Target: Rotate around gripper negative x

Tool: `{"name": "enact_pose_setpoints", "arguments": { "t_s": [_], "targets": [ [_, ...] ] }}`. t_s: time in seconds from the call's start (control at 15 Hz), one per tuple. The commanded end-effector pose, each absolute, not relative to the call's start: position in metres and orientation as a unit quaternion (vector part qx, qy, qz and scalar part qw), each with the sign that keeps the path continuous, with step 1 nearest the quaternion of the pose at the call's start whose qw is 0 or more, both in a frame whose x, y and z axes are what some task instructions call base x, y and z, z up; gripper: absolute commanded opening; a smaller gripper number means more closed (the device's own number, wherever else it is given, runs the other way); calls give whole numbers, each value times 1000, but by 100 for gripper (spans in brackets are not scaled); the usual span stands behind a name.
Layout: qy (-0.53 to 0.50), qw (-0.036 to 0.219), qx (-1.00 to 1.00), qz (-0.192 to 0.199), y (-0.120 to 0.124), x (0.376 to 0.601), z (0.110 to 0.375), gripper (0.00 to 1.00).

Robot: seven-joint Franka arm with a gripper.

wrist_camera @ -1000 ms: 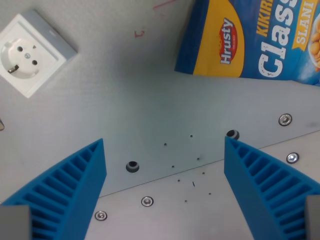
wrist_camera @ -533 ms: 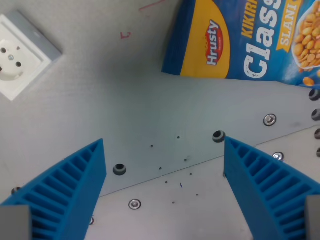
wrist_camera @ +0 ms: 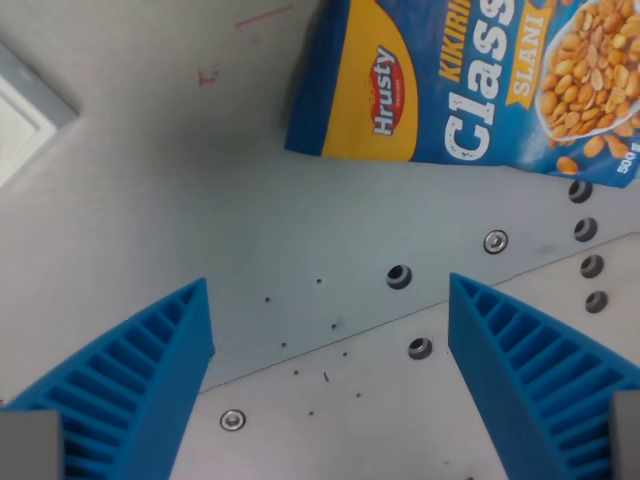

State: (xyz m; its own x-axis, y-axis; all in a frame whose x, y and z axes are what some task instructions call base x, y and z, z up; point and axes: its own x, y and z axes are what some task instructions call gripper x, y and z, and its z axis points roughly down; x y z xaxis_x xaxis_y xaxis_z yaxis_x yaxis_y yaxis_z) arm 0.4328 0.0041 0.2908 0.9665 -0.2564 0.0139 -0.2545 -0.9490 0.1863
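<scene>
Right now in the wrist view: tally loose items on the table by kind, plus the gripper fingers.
Peanut bag: 1, blue and yellow, at the top, cut off by the frame edge
White wall socket: 1, only a corner shows at the wrist view's left edge
Blue gripper fingers: 2, wide apart, nothing between them
Total: 4

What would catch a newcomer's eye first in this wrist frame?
The bright blue and yellow peanut bag lies flat at the top right, its Hrusty logo and pictured nuts plain to read. Two ribbed blue fingers fill the bottom corners, spread wide with nothing between them. A corner of a white wall socket shows at the wrist view's left edge, on the grey metal table.
</scene>
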Motion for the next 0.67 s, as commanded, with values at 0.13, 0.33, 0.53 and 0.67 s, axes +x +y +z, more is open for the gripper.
{"name": "enact_pose_setpoints", "arguments": {
  "t_s": [0.13, 0.33, 0.53, 0.67],
  "targets": [
    [-139, 221, 965, -36, 8, 438, 296, 100],
    [-138, 240, 960, -39, 8, 438, 296, 100],
    [-138, 259, 955, -42, 8, 438, 296, 100],
    [-137, 272, 952, -43, 8, 438, 296, 100]
  ]
}}
